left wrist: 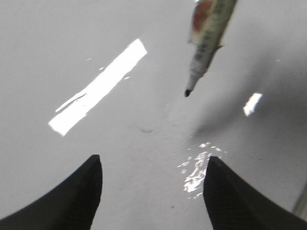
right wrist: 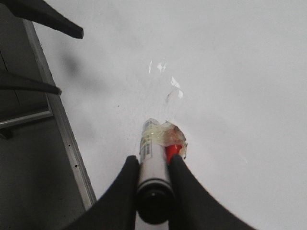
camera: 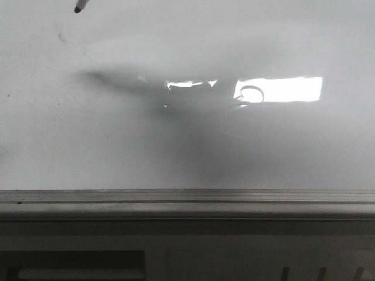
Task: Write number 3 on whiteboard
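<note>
The whiteboard is a glossy white surface that fills most of every view. No dark line of a number 3 shows on it, only faint grey smudges. My right gripper is shut on a white marker with tape and a red patch near its front. The marker's dark tip shows at the top left of the front view and in the left wrist view. It seems to hang just off the board, apart from its shadow. My left gripper is open and empty over the board.
A bright rectangular light reflection lies on the board at the right. A grey metal edge rail runs along the board's near edge, with a dark panel below it. The left gripper's fingers show near the rail.
</note>
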Robot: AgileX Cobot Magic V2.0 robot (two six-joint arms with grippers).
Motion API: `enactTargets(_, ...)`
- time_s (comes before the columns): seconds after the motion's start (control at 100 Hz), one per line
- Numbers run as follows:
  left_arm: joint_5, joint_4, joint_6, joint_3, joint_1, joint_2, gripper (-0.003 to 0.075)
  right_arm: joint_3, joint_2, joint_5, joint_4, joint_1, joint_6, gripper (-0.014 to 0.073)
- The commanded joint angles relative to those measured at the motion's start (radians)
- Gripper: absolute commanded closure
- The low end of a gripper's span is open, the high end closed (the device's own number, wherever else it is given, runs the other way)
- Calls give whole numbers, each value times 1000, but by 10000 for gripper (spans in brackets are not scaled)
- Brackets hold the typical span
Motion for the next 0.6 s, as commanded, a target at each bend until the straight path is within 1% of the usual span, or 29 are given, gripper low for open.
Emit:
enactTargets(0.0, -82, -78, -23, -34, 68, 1, 293, -45, -16, -56, -13, -13, -6, 658)
enactTargets(0.06, -82, -117, -23, -34, 103, 1, 293, -46, -1, -56, -13, -27, -6, 658)
enactTargets(0.18, -82, -123, -23, -34, 138, 1, 293, -46, 35, -59, -13, -57, 3, 658)
enactTargets(0.59, -82, -123, -23, -34, 137, 1, 293, -50, 68, -74, -16, -145, 3, 658)
